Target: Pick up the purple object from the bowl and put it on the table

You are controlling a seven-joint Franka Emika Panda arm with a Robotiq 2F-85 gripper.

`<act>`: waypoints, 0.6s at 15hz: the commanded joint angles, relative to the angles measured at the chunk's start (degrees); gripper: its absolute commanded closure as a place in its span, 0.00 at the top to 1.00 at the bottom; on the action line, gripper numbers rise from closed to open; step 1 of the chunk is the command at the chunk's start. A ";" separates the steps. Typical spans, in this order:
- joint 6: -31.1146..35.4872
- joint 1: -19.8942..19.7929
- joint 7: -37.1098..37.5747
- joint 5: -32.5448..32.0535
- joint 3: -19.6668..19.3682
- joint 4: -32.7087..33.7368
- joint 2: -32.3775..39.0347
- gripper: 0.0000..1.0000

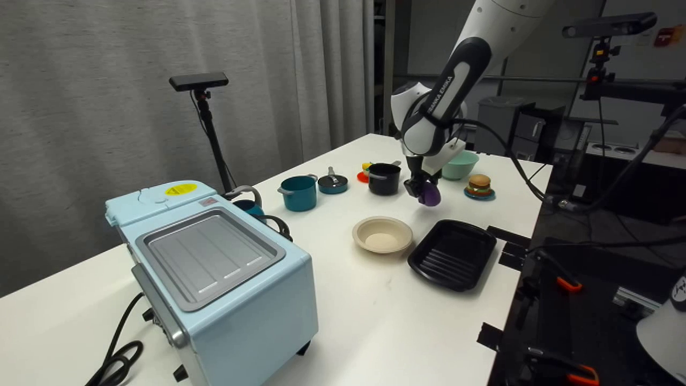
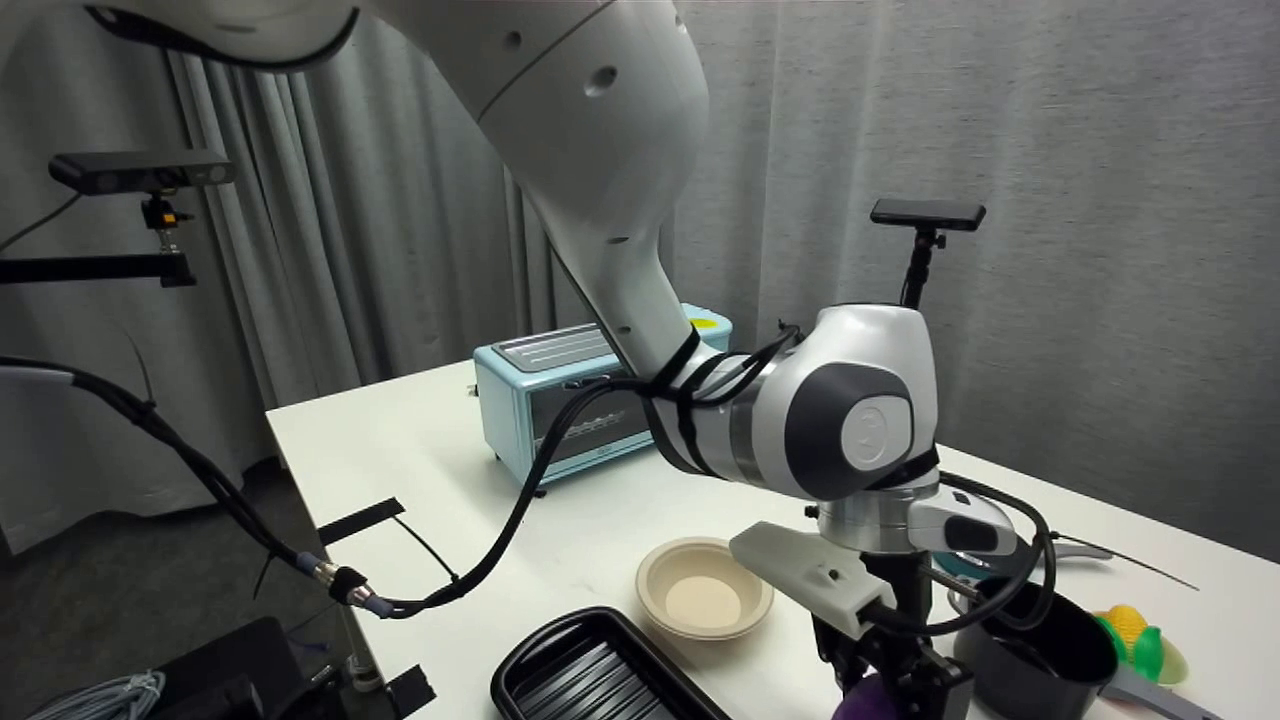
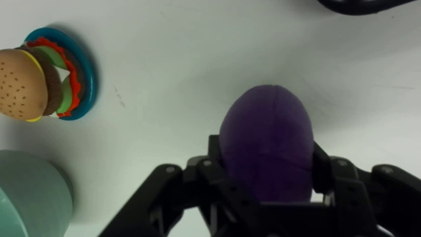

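The purple object (image 1: 430, 194) is a smooth rounded lump. My gripper (image 3: 265, 158) is opening around it, one finger on each side, in the wrist view. The purple object (image 3: 266, 131) appears to hang a little above the white table (image 1: 375, 305). In an exterior view only its top (image 2: 868, 700) shows at the lower edge. The cream bowl (image 1: 382, 242) stands apart from the gripper, with nothing in it; its pale inside also shows in an exterior view (image 2: 704, 604).
A black ridged pan (image 1: 453, 254) lies beside the bowl. A toy burger (image 1: 478, 183), a light-green bowl (image 1: 460, 165) and a black pot (image 1: 384, 179) stand close around the gripper. A teal pot (image 1: 298, 194) and a light-blue toaster oven (image 1: 268, 316) stand farther off.
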 commanded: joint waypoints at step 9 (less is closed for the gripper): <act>8.49 1.70 1.93 -4.19 -1.64 -8.61 -13.91 1.00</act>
